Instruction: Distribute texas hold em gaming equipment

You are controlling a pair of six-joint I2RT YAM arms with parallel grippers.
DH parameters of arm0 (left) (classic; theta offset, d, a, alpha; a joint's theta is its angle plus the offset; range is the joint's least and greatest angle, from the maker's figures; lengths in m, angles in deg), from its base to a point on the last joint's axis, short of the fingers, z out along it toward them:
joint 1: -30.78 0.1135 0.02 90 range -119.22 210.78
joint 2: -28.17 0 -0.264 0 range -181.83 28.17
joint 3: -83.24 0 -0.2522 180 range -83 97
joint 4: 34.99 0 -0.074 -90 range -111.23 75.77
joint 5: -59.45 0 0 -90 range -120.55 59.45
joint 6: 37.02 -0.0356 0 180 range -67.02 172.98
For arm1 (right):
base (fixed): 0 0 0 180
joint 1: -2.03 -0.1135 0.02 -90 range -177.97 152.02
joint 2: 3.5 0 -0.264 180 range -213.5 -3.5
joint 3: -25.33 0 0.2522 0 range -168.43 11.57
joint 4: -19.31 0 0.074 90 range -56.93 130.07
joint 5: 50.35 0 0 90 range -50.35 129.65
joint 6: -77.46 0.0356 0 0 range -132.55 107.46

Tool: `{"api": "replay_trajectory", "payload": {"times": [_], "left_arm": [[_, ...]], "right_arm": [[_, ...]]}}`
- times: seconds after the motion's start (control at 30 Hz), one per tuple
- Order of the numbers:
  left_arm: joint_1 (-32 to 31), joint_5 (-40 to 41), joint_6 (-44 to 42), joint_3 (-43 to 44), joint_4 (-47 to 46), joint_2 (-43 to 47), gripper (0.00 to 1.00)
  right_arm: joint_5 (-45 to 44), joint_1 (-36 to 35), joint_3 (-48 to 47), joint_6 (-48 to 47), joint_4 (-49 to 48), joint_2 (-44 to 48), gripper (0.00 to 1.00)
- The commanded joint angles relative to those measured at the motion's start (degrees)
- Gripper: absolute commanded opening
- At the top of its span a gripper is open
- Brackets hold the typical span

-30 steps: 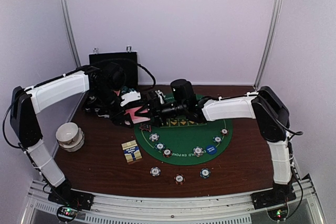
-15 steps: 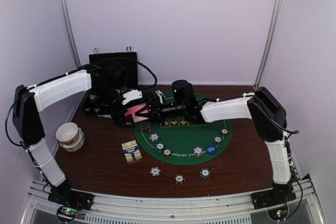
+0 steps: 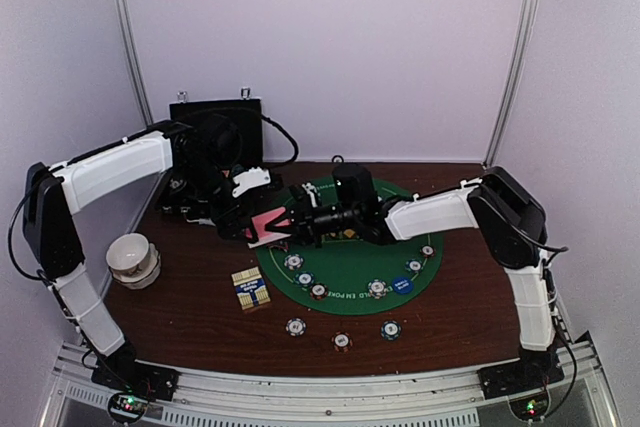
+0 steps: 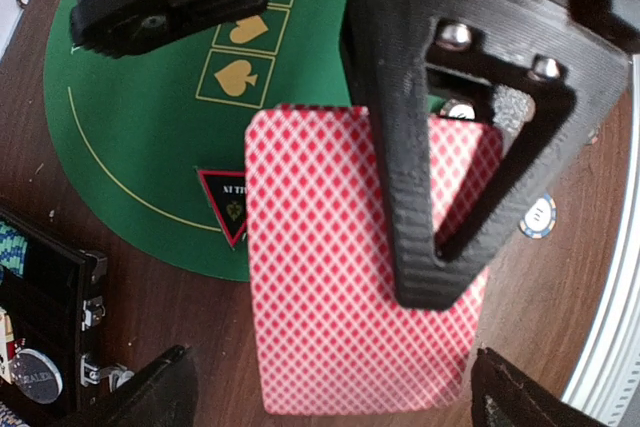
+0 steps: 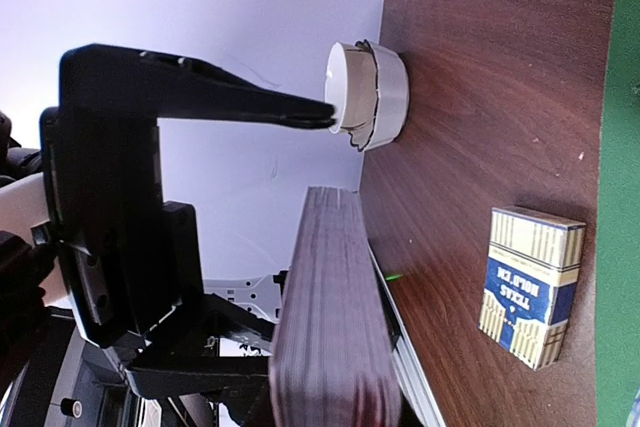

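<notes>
A deck of pink-backed playing cards [image 3: 266, 223] hangs above the left rim of the green mat [image 3: 350, 265]. My right gripper [image 3: 290, 219] is shut on it; one of its black fingers [image 4: 420, 197] lies across the deck's back [image 4: 330, 277]. My left gripper [image 4: 335, 392] stands open around the deck's near end, with its tips apart from the edges. Seen edge-on, the deck [image 5: 335, 327] is a narrow strip in the lower middle of the right wrist view. Several striped chips [image 3: 305, 279] and a blue button [image 3: 402, 285] lie on the mat. Three chips [image 3: 341, 341] sit on the wood in front. A red-edged triangle marker [image 4: 232, 209] lies at the mat's rim.
A blue and yellow card box [image 3: 251, 289] lies on the wood left of the mat. A white bowl [image 3: 133, 257] stands at the far left. The black hinged chip case [image 3: 215, 127] is open at the back left, and its corner [image 4: 40, 317] is beside the deck.
My left gripper has opened and let go of the deck. My right gripper has closed on it, and the deck has shifted slightly right and nearer.
</notes>
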State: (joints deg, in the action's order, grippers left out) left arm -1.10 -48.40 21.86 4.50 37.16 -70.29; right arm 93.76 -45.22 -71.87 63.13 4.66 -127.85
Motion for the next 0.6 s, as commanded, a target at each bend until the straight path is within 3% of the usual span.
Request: {"api": "replay_trajectory", "payload": {"times": [0.0,0.27,0.57], "left_arm": [[-0.20,1.45,1.36,1.17,-1.30,3.95,0.98],[2.17,3.69,3.53,1.71,-1.83,7.43,0.98],[3.75,-9.03,3.85,-1.34,-2.88,7.49,0.98]], "right_arm": [[0.17,1.20,0.54,-0.83,-2.76,3.10,0.00],[-0.35,2.07,-1.34,-4.70,3.18,3.94,0.00],[-1.01,1.16,-3.29,-4.05,3.19,3.44,0.00]]}}
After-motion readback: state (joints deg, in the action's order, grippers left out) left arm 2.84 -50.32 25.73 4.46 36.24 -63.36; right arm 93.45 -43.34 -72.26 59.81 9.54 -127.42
